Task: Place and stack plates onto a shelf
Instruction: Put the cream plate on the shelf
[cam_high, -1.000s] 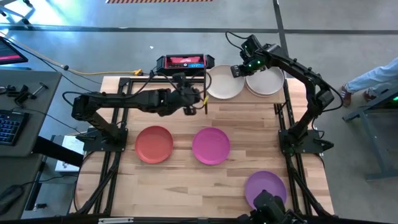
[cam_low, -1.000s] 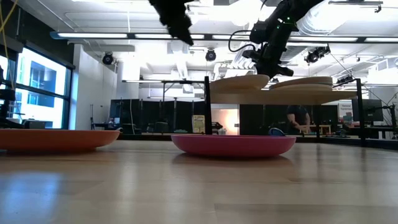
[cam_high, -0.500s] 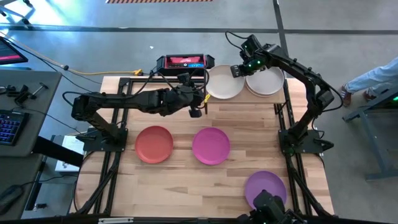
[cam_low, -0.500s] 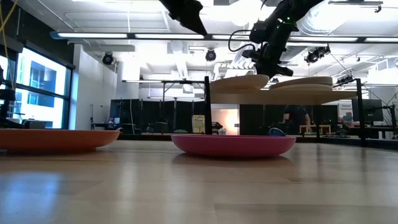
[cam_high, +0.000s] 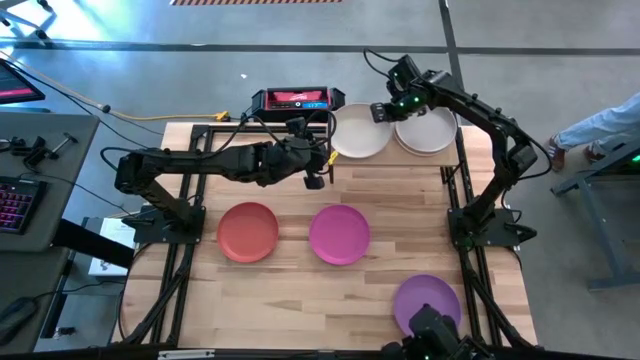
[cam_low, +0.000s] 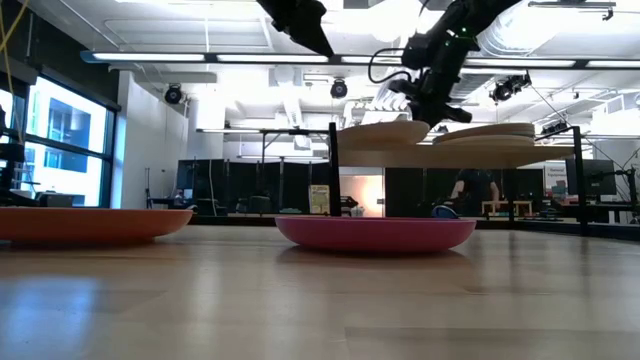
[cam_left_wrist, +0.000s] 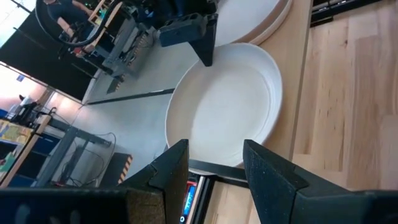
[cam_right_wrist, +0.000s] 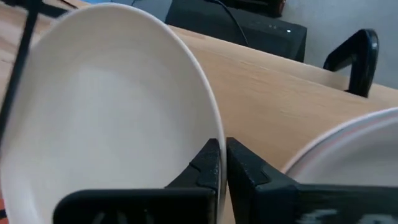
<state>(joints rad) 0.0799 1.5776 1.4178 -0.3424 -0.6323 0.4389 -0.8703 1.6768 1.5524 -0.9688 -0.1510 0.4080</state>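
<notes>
An off-white plate (cam_high: 358, 136) lies on the left half of the light-wood shelf (cam_high: 392, 158) at the table's far edge. A stack of pale plates (cam_high: 428, 131) fills the right half. My right gripper (cam_high: 383, 113) is shut on the off-white plate's rim, between the two. My left gripper (cam_high: 318, 168) hovers open and empty by the shelf's left post, and its wrist view looks down on the off-white plate (cam_left_wrist: 224, 106). Orange-red (cam_high: 248, 232), magenta (cam_high: 339, 234) and purple (cam_high: 427, 302) plates lie flat on the table. My right gripper pinches the off-white plate's rim (cam_right_wrist: 214, 134) between its two fingers, one inside the plate and one outside, on the side toward the other stack. The fingers slant down from above and from the right. In the low view the plate (cam_low: 385, 132) sits on the shelf board, nearly level.
The shelf's thin black posts (cam_low: 333, 170) stand at its corners. A red-and-black device (cam_high: 293, 100) sits behind the shelf's left end. A person (cam_high: 600, 125) is beyond the table's right side. There is bare tabletop between the shelf and the coloured plates.
My left gripper has gone a little toward the table's right edge, closer to the shelf's left post, and has then stopped, still open. My right gripper and the off-white plate have kept still.
</notes>
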